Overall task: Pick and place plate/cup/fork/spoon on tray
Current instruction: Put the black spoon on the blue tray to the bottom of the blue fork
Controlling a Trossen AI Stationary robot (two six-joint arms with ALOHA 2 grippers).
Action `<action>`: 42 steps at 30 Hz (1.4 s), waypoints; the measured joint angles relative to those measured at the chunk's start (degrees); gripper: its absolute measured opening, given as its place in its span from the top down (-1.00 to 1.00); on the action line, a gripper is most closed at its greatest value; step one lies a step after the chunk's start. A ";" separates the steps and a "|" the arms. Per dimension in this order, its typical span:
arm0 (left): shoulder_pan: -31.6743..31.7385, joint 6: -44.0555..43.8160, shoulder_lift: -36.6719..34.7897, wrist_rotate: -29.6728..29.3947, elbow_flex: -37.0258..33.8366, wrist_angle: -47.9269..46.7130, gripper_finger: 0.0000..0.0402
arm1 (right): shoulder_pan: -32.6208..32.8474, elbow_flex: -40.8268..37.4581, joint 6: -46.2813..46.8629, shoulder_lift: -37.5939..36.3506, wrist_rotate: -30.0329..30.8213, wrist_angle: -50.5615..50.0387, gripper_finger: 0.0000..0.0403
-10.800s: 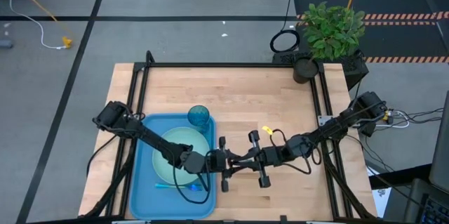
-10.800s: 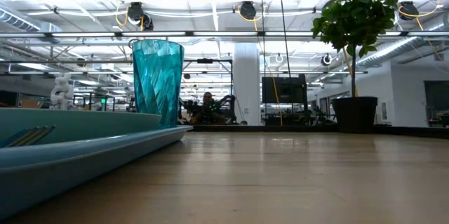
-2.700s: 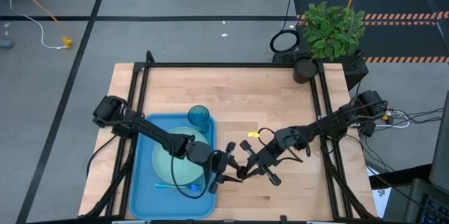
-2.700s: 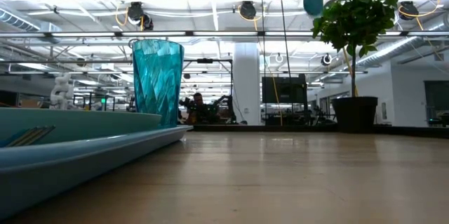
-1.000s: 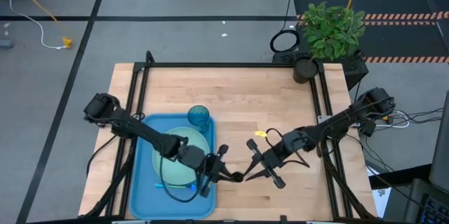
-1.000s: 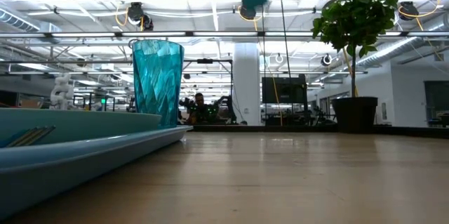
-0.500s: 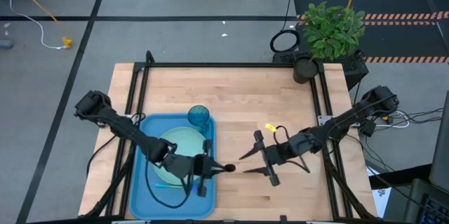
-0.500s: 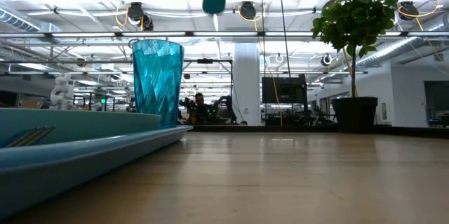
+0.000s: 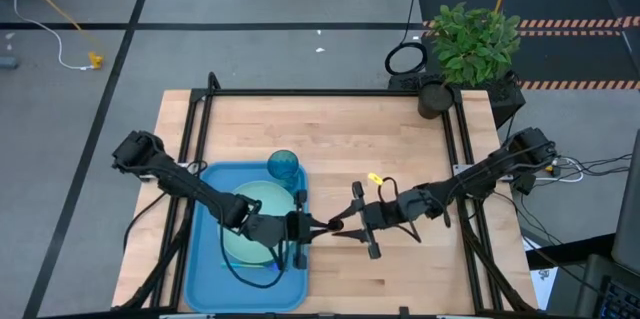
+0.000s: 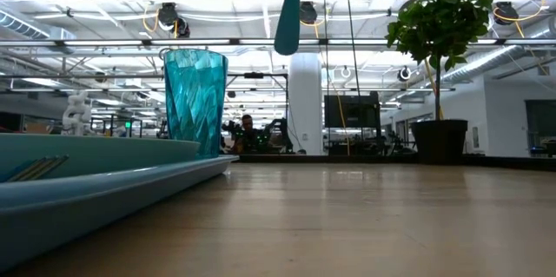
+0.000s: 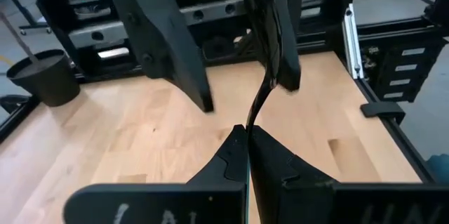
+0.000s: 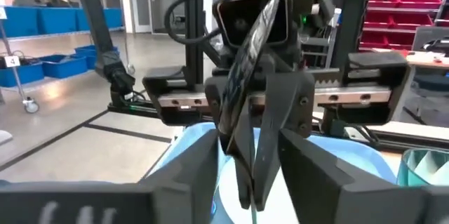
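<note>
Hanging above the worktop just beside the tray, the spoon is pinched by our left claw. Our right claw faces it, fingers spread around the bowl. Plate, cup sit in the tray.

Robotics lab, open hall, ceiling ducts, blue storage bins
</note>
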 joint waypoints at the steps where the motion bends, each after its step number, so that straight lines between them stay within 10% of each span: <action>1: 0.01 0.16 0.00 -0.01 -0.01 0.09 0.99 | -0.04 0.00 -0.02 0.17 -0.06 0.06 0.36; 9: 0.88 0.11 0.59 4.98 -0.01 0.79 0.98 | -0.38 -0.05 -1.43 0.33 -6.38 1.77 0.96; 30: 5.46 5.05 6.35 33.68 0.00 15.27 0.61 | -2.88 -0.02 -3.71 1.49 -26.88 4.37 1.00; 42: 6.38 9.62 8.17 39.52 -0.01 19.30 0.68 | -3.86 0.07 -2.77 3.11 -32.68 6.80 1.00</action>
